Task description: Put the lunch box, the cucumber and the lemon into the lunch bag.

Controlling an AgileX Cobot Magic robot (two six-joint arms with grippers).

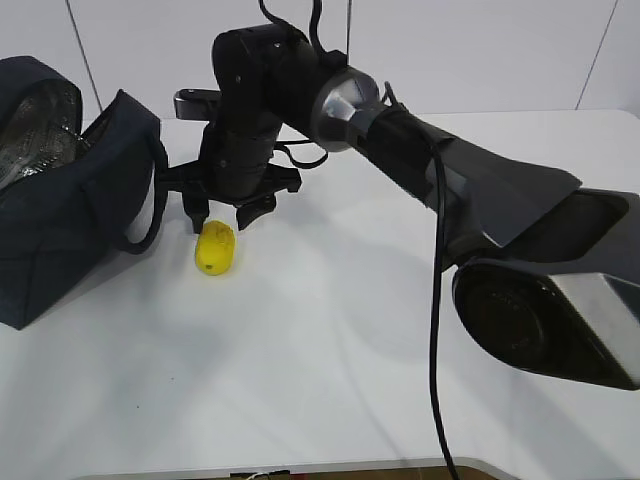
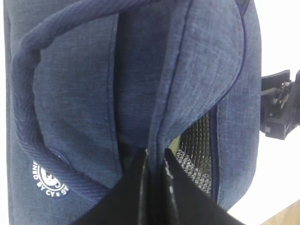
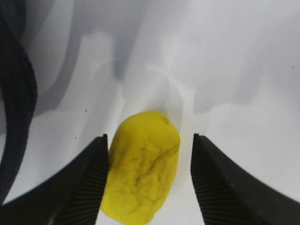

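At far left the bag [image 1: 60, 190] is held by its edge, the left fingers [image 2: 176, 187] clamped on the fabric; they could slip. Right of it, on the bench [image 1: 330, 350], the lemon [image 1: 215, 249] sits between the right fingers [image 3: 86, 183], spread apart. It may roll away.
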